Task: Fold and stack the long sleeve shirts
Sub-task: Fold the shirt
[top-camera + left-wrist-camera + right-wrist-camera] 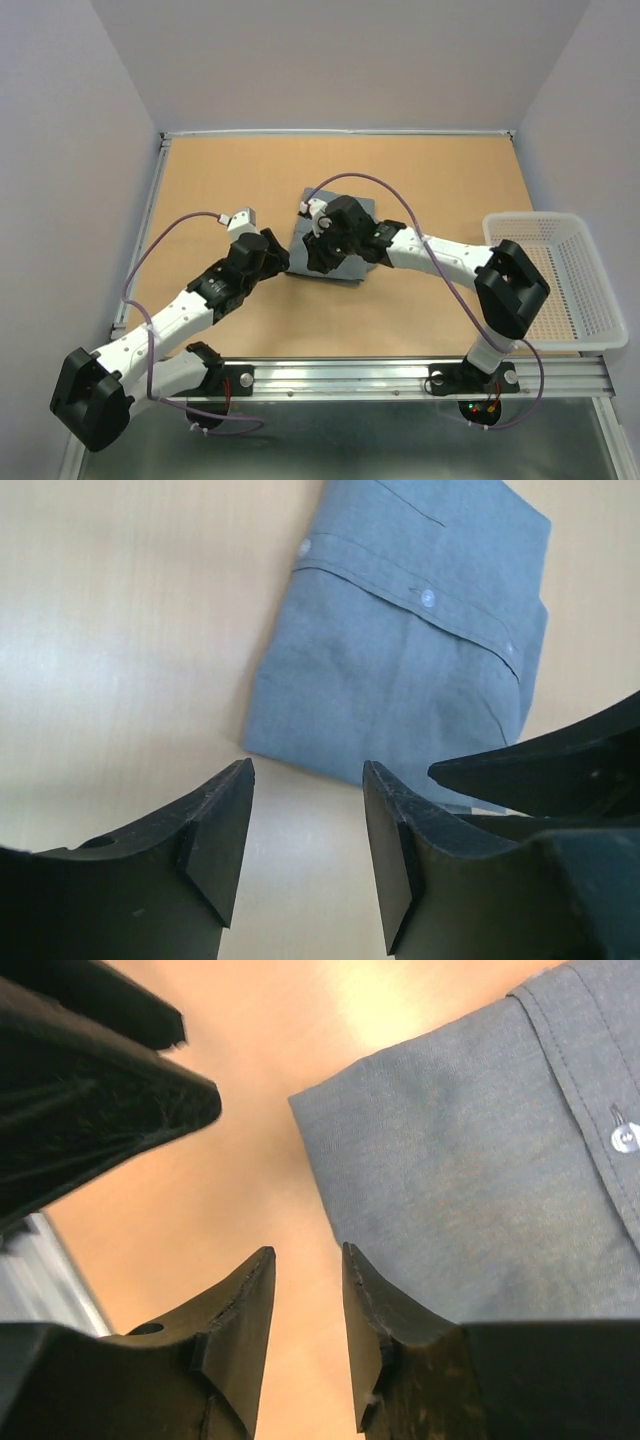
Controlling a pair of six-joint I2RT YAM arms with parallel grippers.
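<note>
One long sleeve shirt [350, 262], grey and buttoned, lies folded into a compact rectangle in the middle of the table. In the left wrist view the shirt [400, 650] shows its button placket and lies just past the fingertips. My left gripper [305, 780] is open over bare table at the shirt's near left edge [281, 262]. My right gripper [308, 1253] is open too, with nothing between its jaws. It hovers at the shirt's [480, 1180] corner, one finger over the cloth, and sits above the shirt's left part [318, 252] in the top view.
A white mesh basket [530, 218] stands at the table's right edge beside the right arm's elbow. The two grippers are close together: the right arm's fingers [560, 770] show in the left wrist view, and the left arm's fingers [90, 1090] in the right wrist view.
</note>
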